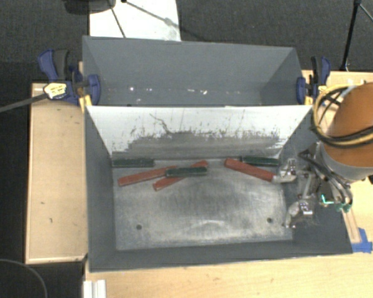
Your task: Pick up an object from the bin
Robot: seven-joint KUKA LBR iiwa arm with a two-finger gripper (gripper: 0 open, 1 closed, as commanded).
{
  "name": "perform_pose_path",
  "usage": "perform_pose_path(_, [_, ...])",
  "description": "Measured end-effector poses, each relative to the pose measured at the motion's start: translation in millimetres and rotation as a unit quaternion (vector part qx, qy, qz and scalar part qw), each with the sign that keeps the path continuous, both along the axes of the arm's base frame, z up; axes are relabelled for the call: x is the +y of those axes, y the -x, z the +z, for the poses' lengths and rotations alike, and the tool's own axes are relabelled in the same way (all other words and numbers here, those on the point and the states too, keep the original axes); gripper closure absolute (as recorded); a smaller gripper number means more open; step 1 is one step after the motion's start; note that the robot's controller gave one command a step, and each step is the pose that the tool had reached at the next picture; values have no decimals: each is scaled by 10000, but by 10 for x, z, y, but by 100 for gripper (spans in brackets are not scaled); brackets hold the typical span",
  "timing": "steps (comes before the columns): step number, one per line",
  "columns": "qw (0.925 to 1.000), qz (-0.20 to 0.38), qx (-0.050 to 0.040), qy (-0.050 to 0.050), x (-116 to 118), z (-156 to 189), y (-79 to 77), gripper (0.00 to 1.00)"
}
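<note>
Camera view: gripper (292,190) low at the right side of the bin (205,219), fingers spread wide, nothing between them. Red stick (248,168) and dark green stick (261,161) lie far-right, just beside it. Nothing picked yet; grasp and lift remain.

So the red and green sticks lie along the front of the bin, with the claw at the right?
Not the front: the camera view shows the red sticks and green sticks along the back of the bin floor. The gripper is at the right.
</note>
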State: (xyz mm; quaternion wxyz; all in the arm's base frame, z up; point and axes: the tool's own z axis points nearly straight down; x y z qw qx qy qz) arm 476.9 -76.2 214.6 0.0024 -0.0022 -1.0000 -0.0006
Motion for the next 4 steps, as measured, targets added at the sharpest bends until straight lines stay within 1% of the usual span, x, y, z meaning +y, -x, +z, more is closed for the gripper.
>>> perform_pose_path(1, [10000, 15, -38, 7, 1, 33, -17, 0])
perform_pose_path(2, [9999, -130, -92, 10, 17, -549, -574, 0])
perform_pose_path(3, [9993, 361, -39, 0, -173, -861, -738, 0])
perform_pose_path(4, [9982, 590, -75, 15, -245, -1183, -984, 0])
